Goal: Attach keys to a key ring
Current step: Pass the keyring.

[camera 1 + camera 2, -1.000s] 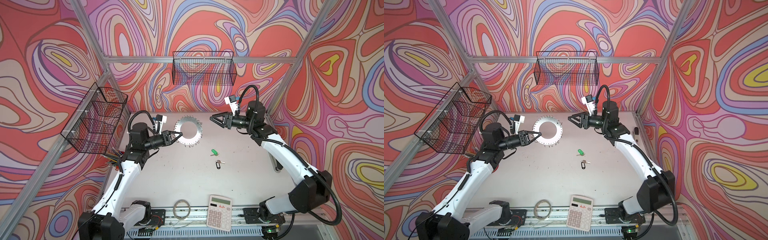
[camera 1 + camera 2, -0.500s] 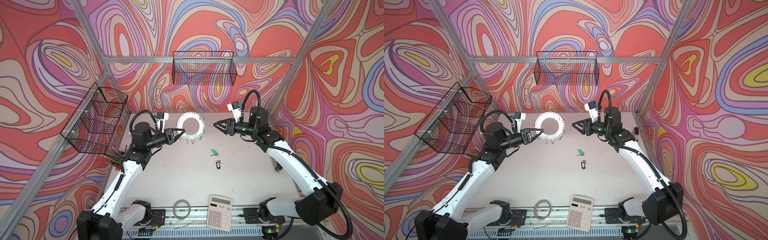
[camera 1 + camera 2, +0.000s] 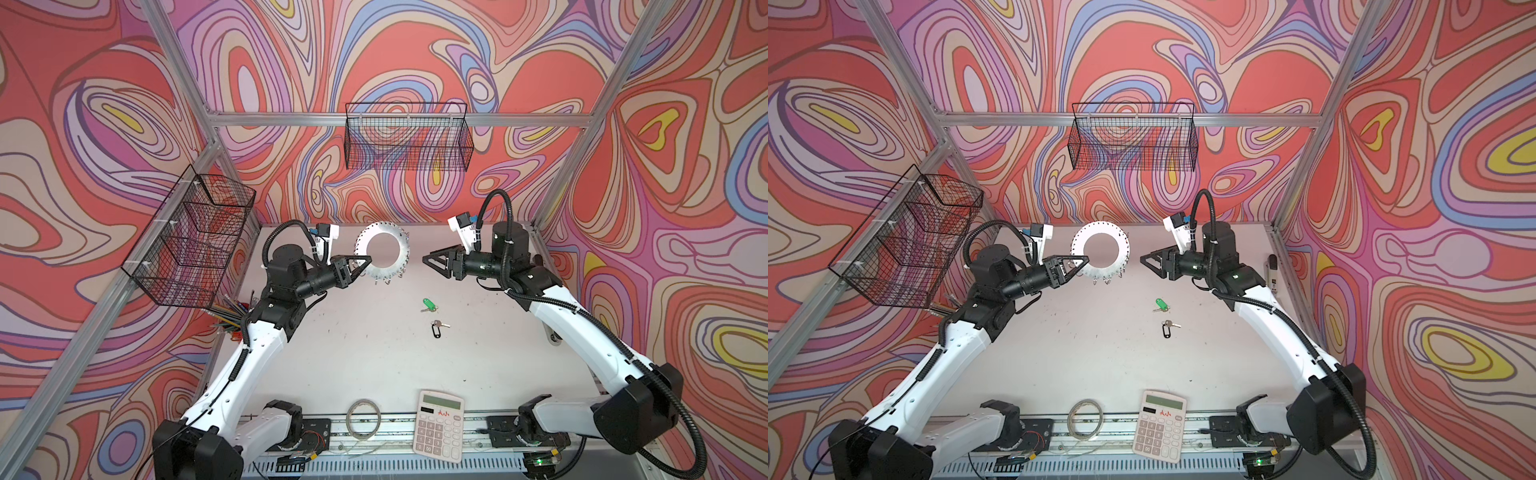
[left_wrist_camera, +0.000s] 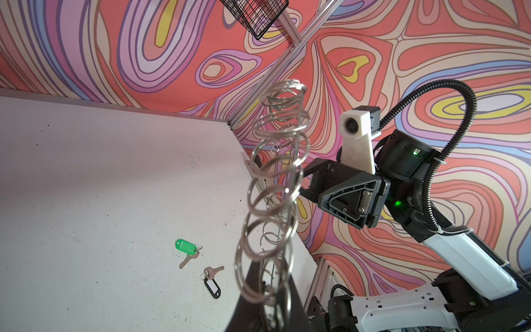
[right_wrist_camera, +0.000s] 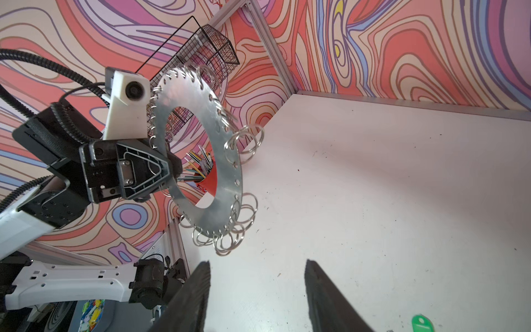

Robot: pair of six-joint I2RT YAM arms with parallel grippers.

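Swirled walls (image 3: 374, 50) (red, purple), white table (image 3: 374, 353).

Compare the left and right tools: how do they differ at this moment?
The left tool is shut; the right tool stands open. The left tool grips the key ring by its rim, off the table; the right tool holds nothing. Shared: both are raised above the table, pointing toward each other.

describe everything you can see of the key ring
The key ring is a flat, grey, metal-looking disc with a large round centre hole and small holes along its rim. Most of these carry thin wire split rings, which dangle at the lower edge. It is held roughly on edge in the air, clear of the table, well away from the back wall. The left gripper is shut on its rim. Nothing else touches it, and no key hangs on it.
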